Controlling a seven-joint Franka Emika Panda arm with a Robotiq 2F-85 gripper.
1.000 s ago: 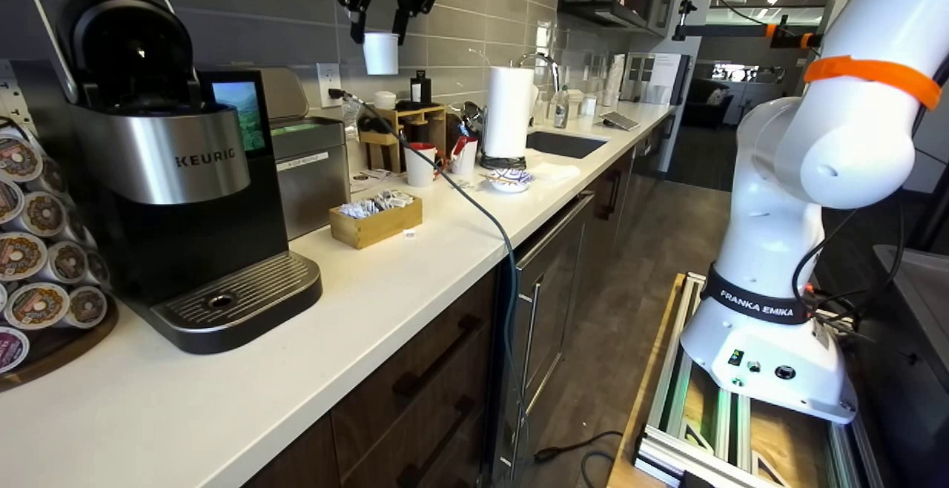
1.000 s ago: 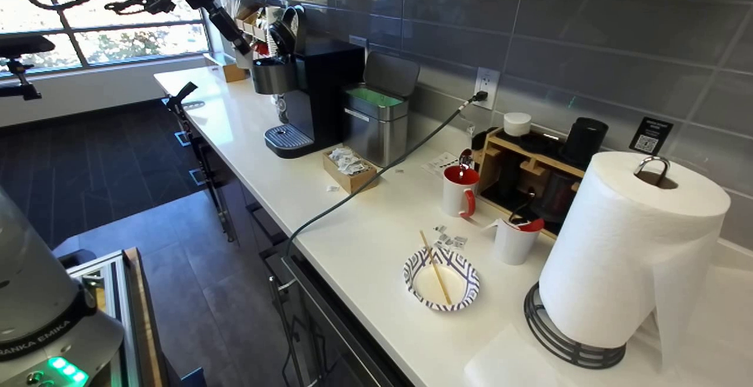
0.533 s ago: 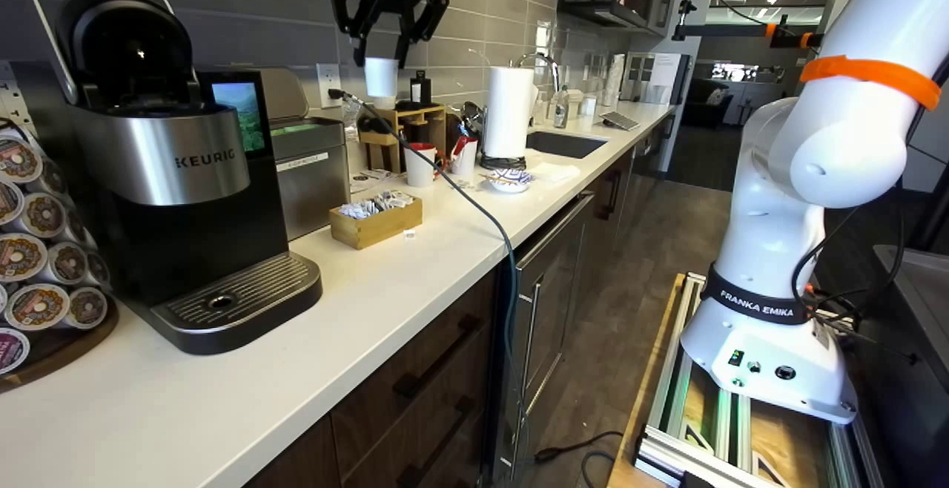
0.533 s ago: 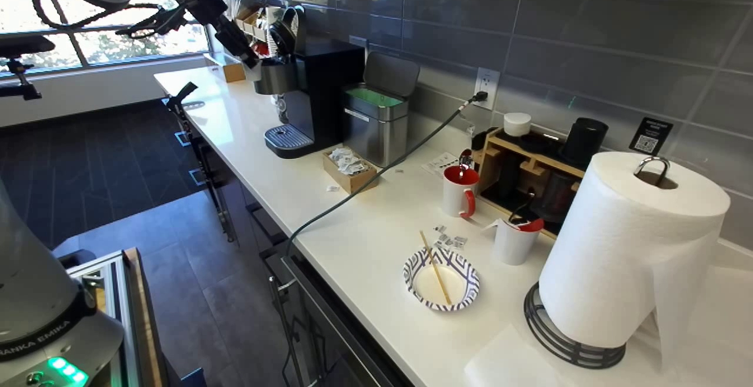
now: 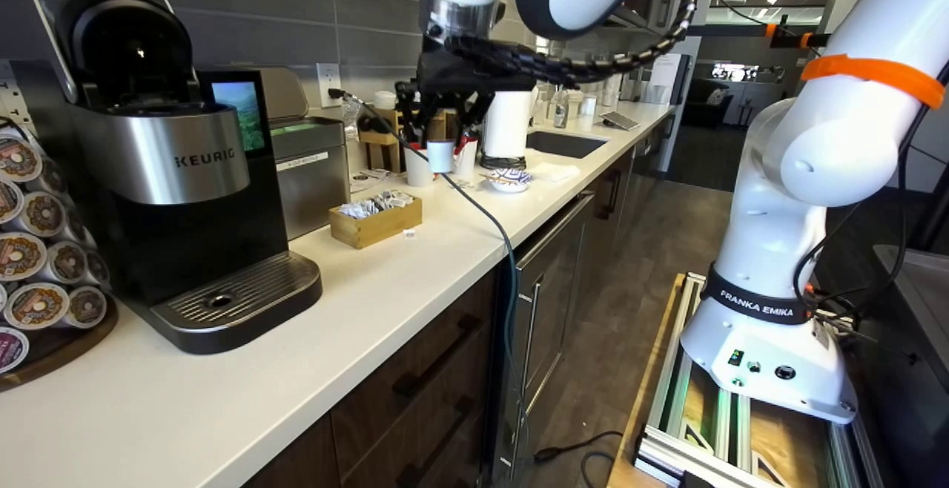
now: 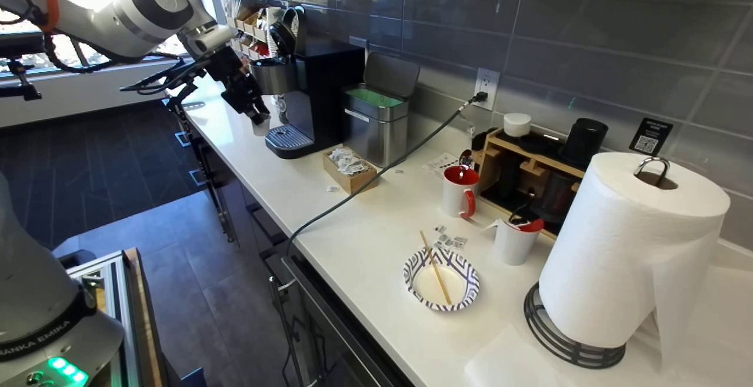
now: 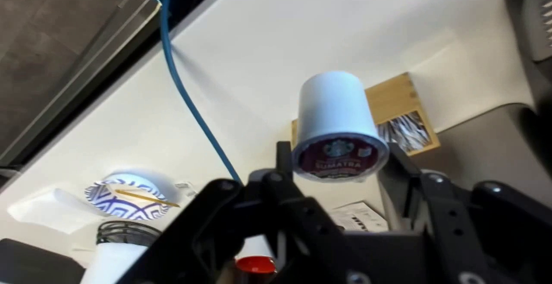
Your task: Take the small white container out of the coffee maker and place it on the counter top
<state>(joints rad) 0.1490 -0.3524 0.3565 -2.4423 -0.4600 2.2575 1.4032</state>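
Note:
The small white container (image 5: 440, 159) is a white coffee pod with a dark red lid. In the wrist view the pod (image 7: 336, 107) sits between the two fingertips, its lid facing the camera. My gripper (image 7: 336, 159) is shut on it by the rim end. In both exterior views the gripper (image 5: 440, 138) holds the pod above the counter top (image 5: 415, 288); the pod also shows at the fingertips in an exterior view (image 6: 261, 127). The coffee maker (image 5: 196, 158) stands with its lid raised; it also shows in an exterior view (image 6: 329, 81), behind the pod.
A wooden box of packets (image 5: 377, 219) stands on the counter beside the coffee maker. A blue cable (image 6: 376, 176) crosses the counter from the outlet. A metal bin (image 6: 376, 125), red-and-white mugs (image 6: 460, 193), a patterned bowl (image 6: 441, 281) and a paper towel roll (image 6: 629, 252) stand there too.
The gripper has moved down towards the counter with the pod held in it, and away from the coffee maker's top. More of the arm now shows in both exterior views.

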